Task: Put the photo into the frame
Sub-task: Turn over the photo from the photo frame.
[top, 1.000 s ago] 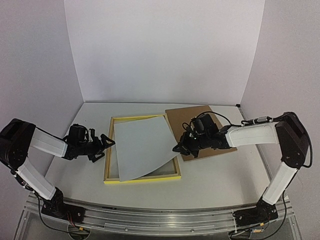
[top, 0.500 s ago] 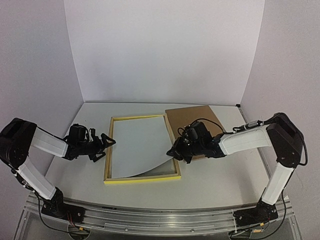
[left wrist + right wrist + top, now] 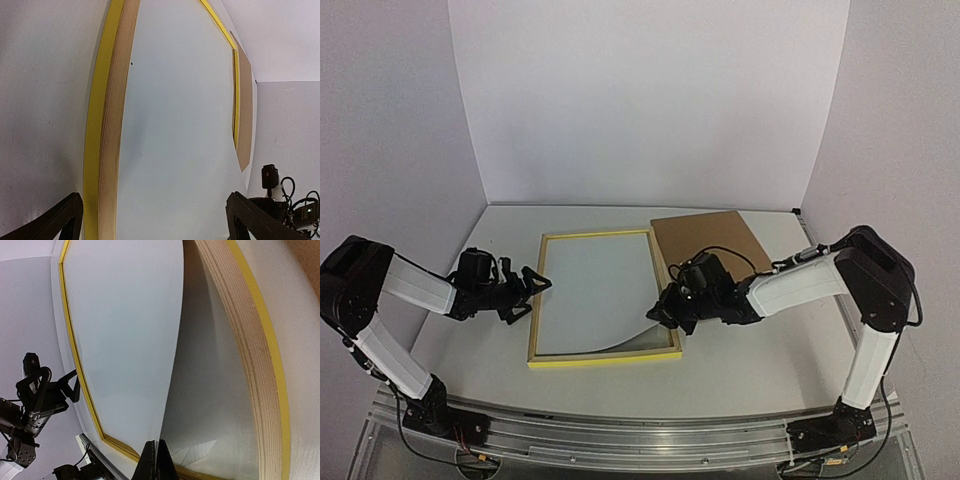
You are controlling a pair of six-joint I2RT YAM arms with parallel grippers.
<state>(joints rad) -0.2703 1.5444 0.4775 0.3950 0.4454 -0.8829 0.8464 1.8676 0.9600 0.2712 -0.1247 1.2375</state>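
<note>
the right gripper point(image 3: 154, 455) is pinching the near right corner of the photo point(image 3: 592, 290), which is lying white side up in the frame point(image 3: 536, 300), that corner curling up. easing it flat inside the yellow edge before releasing looks wise. the left gripper point(image 3: 534, 287) is hovering spread beside the frame's left side.

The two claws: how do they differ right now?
The left claw is open and holds nothing; the right claw is pinched shut on the photo. The left claw sits just outside the left edge of the frame; the right claw is at its right edge. Both are black and held low.
</note>
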